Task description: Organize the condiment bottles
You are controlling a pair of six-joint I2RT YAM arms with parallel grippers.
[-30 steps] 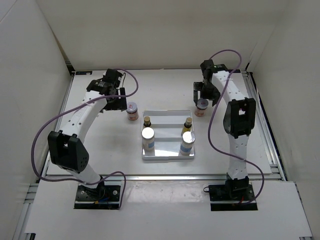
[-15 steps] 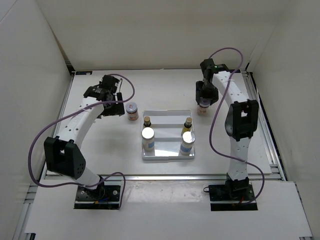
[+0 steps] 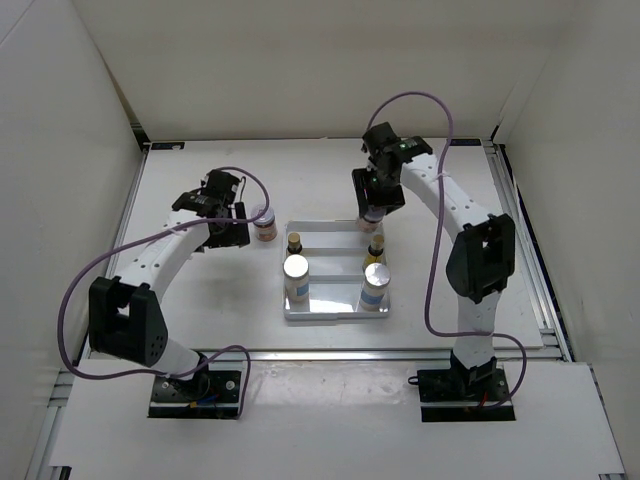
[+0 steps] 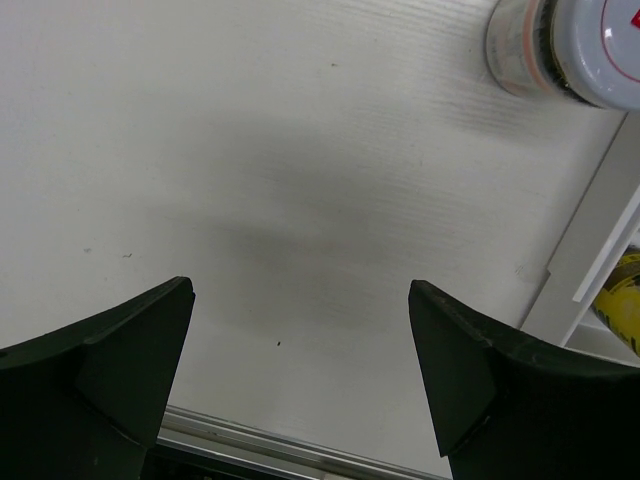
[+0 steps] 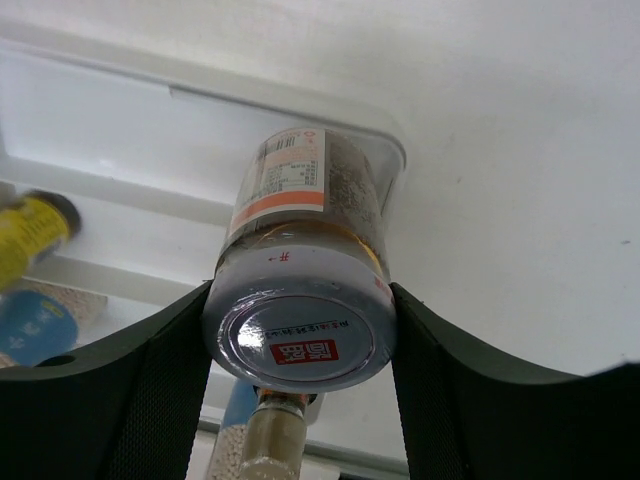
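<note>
My right gripper (image 3: 373, 207) is shut on a pinkish jar (image 5: 300, 290) by its round lid and holds it over the back right corner of the white tray (image 3: 335, 232). In the tray stand two small dark yellow-labelled bottles (image 3: 294, 243) (image 3: 376, 248) and two white bottles with silver caps (image 3: 296, 270) (image 3: 374, 281). The second pinkish jar (image 3: 264, 224) stands on the table left of the tray. My left gripper (image 3: 237, 222) is open and empty just left of that jar, which shows at the top right of the left wrist view (image 4: 570, 45).
White walls enclose the table on the left, back and right. A metal rail runs along the table's left edge (image 4: 300, 440). The tray's edge (image 4: 600, 250) lies close to the right of my left gripper.
My right arm has carried its jar leftwards from the table right of the tray to above the tray's back right corner. My left gripper has shifted slightly nearer, staying beside the other jar.
</note>
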